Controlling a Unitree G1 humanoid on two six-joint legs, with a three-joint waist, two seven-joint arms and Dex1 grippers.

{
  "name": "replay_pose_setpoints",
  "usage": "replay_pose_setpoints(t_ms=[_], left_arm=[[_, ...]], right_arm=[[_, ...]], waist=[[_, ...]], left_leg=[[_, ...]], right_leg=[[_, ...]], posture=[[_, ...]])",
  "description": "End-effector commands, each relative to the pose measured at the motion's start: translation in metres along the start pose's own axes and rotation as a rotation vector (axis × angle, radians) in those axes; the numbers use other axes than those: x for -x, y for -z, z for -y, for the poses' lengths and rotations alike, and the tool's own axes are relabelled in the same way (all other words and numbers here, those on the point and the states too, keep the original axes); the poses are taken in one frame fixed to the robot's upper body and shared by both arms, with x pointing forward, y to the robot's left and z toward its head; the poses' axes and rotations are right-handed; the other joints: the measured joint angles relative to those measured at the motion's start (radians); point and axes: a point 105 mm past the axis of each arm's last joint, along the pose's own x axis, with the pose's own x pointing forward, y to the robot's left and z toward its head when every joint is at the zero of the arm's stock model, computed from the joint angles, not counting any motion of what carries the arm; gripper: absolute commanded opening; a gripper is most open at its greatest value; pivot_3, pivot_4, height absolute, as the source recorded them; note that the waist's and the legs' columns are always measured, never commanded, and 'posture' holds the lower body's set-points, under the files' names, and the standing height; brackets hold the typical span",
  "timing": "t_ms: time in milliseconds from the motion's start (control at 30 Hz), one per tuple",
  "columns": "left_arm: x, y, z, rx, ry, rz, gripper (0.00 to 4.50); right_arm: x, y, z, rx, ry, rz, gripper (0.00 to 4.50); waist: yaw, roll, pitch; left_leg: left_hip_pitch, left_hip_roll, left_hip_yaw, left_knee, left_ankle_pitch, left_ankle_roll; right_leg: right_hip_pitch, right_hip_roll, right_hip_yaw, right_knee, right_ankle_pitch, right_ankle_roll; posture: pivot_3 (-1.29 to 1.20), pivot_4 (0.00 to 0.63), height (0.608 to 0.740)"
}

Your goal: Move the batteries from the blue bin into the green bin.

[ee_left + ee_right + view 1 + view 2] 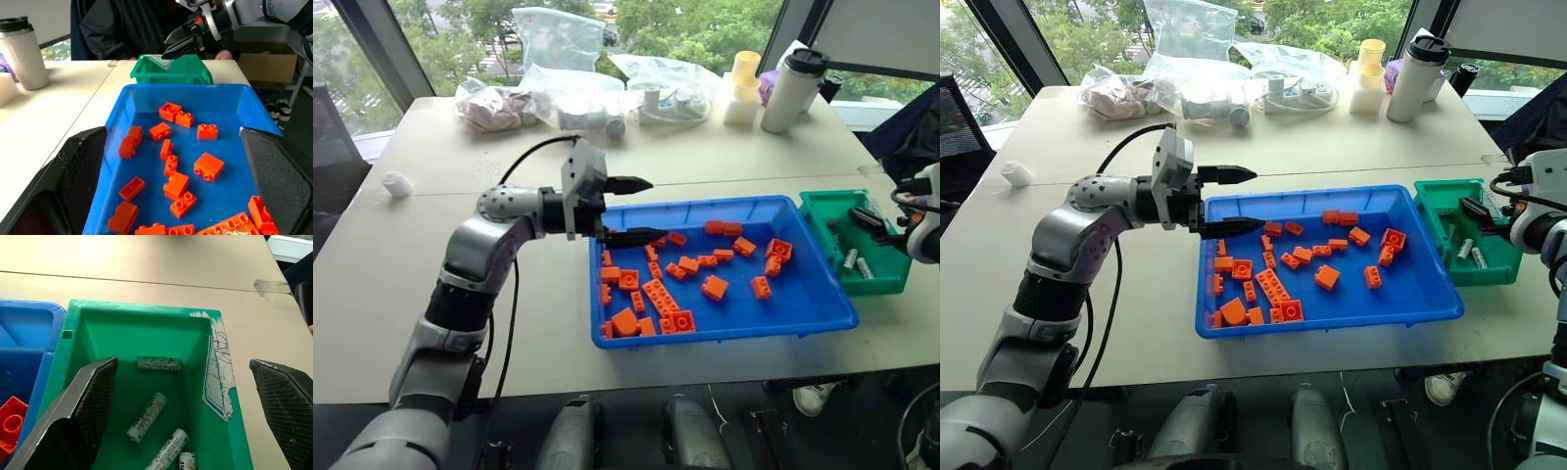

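Observation:
The blue bin (803, 294) sits in the middle of the table with many orange bricks (714, 287) lying in it. My left gripper (641, 210) hovers level over the bin's left end, pointing right. It is open with nothing between its fingers (83, 166). The green bin (822, 202) stands against the blue bin's right end. Several silver batteries (146, 417) lie on its floor. My right gripper (1481, 217) hangs just above the green bin, open and holding nothing, its fingers (93, 396) spread to either side of the batteries.
Clear plastic bags (578, 93), a white tumbler (793, 88) and a yellow cup (744, 73) line the table's far side. A small white object (397, 183) lies at the far left. Beyond the green bin sits a person in dark clothing (122, 29).

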Motion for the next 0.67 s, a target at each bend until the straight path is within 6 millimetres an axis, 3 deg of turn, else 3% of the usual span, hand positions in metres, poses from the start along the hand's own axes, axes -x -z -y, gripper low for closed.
replay_pose_setpoints(t_ms=[33, 167, 333, 667], left_arm=[[0.027, -0.011, -0.002, -0.032, -0.074, -0.017, 4.50], [0.062, -0.008, 0.005, -0.002, -0.161, -0.109, 4.50], [0.099, -0.004, 0.024, 0.083, -0.291, -0.206, 4.50], [0.126, 0.023, 0.025, 0.204, -0.503, -0.211, 4.50]], right_arm=[[0.028, -0.045, -0.013, 0.094, -0.132, 0.209, 4.45], [0.055, -0.044, -0.029, 0.112, -0.291, 0.250, 4.45], [0.081, -0.026, -0.043, 0.081, -0.427, 0.202, 4.45], [0.074, 0.011, -0.069, 0.054, -0.554, 0.107, 4.45]], waist=[[-0.006, 0.000, 0.000], [-0.012, 0.000, 0.000], [-0.013, 0.000, 0.000], [-0.014, 0.000, 0.000]], left_leg=[[0.000, 0.001, 0.000, 0.000, 0.000, 0.000], [0.000, 0.001, -0.002, -0.001, 0.000, 0.000], [0.001, 0.002, -0.002, -0.001, 0.000, 0.000], [0.003, 0.002, -0.002, -0.001, 0.000, 0.000]], right_leg=[[0.000, 0.001, 0.000, 0.000, 0.000, 0.000], [0.000, 0.001, 0.000, -0.001, 0.000, 0.000], [0.002, 0.000, 0.000, -0.001, 0.000, 0.000], [0.005, 0.000, -0.001, -0.001, 0.000, 0.000]], posture=[[0.00, 0.150, 0.740], [0.00, 0.150, 0.740], [0.00, 0.150, 0.740], [0.00, 0.150, 0.740]])
